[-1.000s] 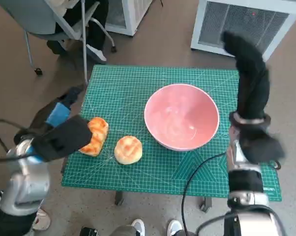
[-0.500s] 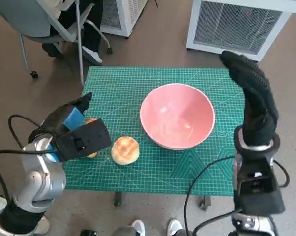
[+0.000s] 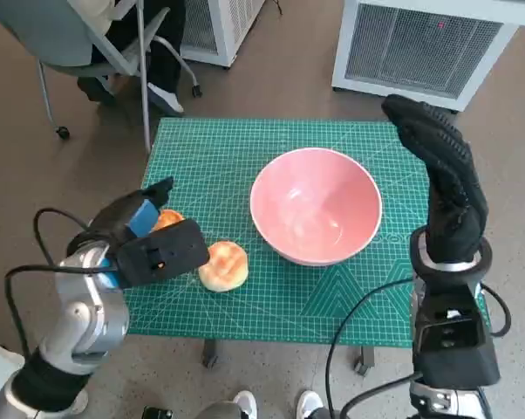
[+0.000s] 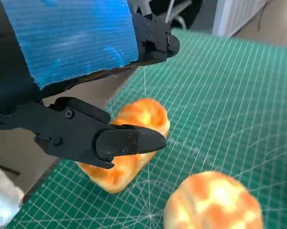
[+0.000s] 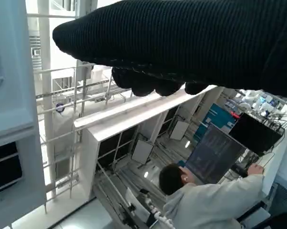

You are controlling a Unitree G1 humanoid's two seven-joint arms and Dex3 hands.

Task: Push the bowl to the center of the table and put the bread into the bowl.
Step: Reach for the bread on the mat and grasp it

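The pink bowl (image 3: pixel 316 205) stands empty on the green mat (image 3: pixel 245 157), right of the middle. A round bread (image 3: pixel 224 265) lies left of it, near the front edge. An oblong bread (image 3: pixel 165 219) lies further left, mostly hidden under my left hand (image 3: pixel 145 237). In the left wrist view that hand (image 4: pixel 81 86) hovers over the oblong bread (image 4: pixel 129 145) with its fingers (image 4: pixel 119 140) apart, holding nothing; the round bread (image 4: pixel 212 202) lies beside it. My right hand (image 3: pixel 439 161) is raised by the bowl's right side, fingers stretched out and empty; the glove (image 5: pixel 181 43) spans the right wrist view.
A chair (image 3: pixel 79 35) with a seated person's feet (image 3: pixel 162 92) stands off the far left corner. A white grated unit (image 3: pixel 419 44) stands behind the table on the right. The right wrist view shows a person (image 5: pixel 205 200) at a screen.
My left hand has come down over the oblong bread, covering most of it. The right hand stays raised beside the bowl. The head view shifted early on.
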